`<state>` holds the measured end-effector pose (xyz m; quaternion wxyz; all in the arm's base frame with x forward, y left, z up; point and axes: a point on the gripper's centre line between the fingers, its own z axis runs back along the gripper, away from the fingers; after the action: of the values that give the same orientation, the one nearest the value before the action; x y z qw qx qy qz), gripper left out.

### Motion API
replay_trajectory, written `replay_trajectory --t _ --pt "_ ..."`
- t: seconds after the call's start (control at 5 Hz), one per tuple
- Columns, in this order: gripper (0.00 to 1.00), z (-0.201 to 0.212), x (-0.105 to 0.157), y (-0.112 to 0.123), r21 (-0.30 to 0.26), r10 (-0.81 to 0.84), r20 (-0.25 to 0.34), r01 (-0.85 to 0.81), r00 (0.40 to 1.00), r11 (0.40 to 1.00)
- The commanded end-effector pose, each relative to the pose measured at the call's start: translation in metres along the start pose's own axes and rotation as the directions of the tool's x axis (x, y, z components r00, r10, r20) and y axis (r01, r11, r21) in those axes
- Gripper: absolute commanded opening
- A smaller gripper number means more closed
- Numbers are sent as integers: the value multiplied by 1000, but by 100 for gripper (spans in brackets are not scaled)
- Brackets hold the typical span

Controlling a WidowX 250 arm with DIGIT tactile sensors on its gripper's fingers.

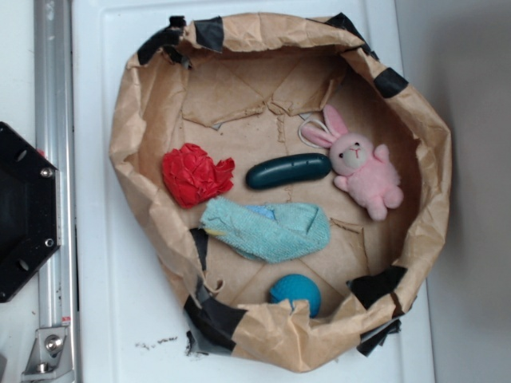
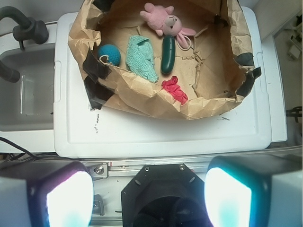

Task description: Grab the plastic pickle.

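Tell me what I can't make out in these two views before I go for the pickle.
- Tool: absent from the exterior view; in the wrist view only blurred, glowing finger pads, tips cut by the bottom edge.
- Blue ball: its lower part is hidden by the paper wall in the exterior view.
- Plastic pickle: whether its right end touches the pink bunny is unclear.

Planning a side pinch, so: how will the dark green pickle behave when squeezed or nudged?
The plastic pickle looks glossy and smooth, so it is probably slippery. Its rounded sausage shape may roll on the crinkled paper liner. It seems stiff, unlike the cloth beside it.
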<state>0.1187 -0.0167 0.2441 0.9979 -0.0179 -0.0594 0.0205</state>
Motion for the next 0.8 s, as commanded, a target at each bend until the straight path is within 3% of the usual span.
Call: replay_trajectory --t 0.0,0.2,0.4,0.6 --pt "100 0 0 0 0 0 0 0 1000 1000" --pt "100 -49 46 35 -33 92 137 -89 986 996" --pt "100 -68 77 44 -38 60 181 -54 982 998" --pt "100 -112 102 43 -39 65 136 -61 989 997"
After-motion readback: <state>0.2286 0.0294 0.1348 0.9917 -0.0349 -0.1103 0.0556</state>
